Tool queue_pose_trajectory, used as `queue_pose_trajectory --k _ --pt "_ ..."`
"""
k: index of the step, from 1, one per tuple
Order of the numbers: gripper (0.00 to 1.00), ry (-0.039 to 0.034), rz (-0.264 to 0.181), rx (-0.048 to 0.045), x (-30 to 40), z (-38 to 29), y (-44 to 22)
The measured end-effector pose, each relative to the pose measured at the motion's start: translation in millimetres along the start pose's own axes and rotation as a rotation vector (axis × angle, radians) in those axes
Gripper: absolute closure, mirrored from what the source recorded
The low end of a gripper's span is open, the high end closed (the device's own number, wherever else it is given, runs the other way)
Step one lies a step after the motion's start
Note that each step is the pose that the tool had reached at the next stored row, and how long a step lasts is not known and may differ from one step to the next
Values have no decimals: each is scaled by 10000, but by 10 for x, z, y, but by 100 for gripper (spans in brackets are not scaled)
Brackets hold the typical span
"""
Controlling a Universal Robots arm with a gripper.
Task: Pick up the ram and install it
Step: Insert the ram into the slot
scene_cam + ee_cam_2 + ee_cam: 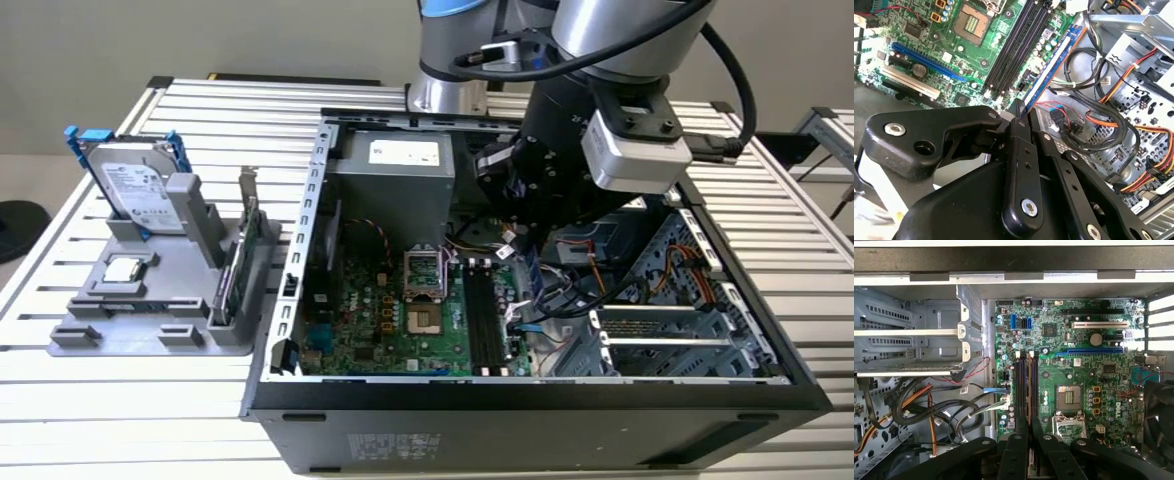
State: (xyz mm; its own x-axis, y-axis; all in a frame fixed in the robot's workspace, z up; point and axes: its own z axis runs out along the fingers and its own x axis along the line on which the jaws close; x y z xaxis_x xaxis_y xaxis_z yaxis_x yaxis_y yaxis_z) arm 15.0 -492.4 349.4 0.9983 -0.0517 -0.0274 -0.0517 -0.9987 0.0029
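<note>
The ram (230,282) appears to be the thin blue stick in the claw's fingertips. A dark green board stands on edge between two grey uprights of the parts holder (134,340), at the exterior view's left. The holder rests on the slatted worktop (120,400), beside the open computer case (534,392). A hard drive (134,190) and a small square processor chip (124,268) sit in the same holder, further from the case.

The claw (1029,429) is holding the stick and hangs inside the case over the motherboard (1079,365). In the first wrist view its fingers (1016,455) are drawn close together, leaving only a thin slit between them. The stick shows between them and sticking out past them, so the claw is holding it.

It is roughly in line with the long black memory slots (1025,385), and all of these look unfilled.

Judging from this, the task is partway through. The stick has been picked up but nothing is seated in the slots, so only the installing is left.
</note>
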Motion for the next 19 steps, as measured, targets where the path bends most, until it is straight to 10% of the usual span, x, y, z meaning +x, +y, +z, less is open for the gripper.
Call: queue_pose_trajectory --k 19 --pt "100 1 -1 -1 19 132 -1"
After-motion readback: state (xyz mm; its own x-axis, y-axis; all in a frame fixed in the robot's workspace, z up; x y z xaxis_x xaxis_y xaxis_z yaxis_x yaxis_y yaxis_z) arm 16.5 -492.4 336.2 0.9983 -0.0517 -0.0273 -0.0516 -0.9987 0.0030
